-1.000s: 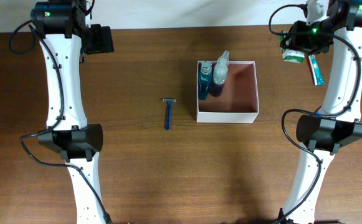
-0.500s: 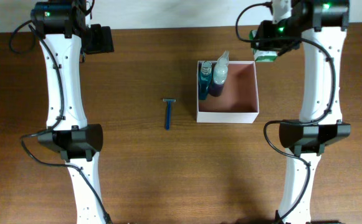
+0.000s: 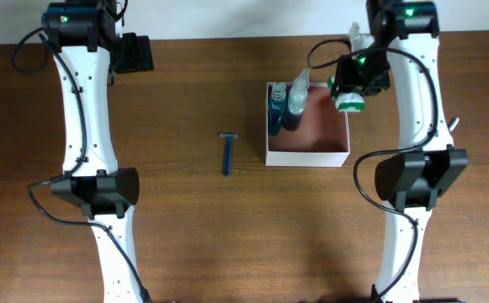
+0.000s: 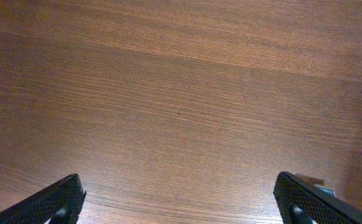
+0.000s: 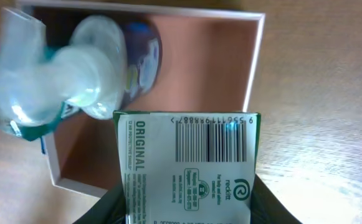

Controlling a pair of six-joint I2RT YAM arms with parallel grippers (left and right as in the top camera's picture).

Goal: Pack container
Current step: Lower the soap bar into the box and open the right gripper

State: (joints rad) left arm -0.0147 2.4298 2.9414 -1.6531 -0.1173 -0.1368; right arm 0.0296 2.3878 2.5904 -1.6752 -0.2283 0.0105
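Placing step: right gripper (image 3: 355, 80), clamped on a green-and-white carton (image 5: 190, 165), hangs over the container's (image 3: 307, 156) right edge, probably needing to shift inward, lower and release; left gripper (image 4: 181, 202) gapes empty.

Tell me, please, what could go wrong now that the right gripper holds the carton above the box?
1. The carton hangs over the right wall of the container, so if it is released here it may catch the rim and tip outside.
2. If it is moved further left, it could knock the bottles standing along the container's left side.
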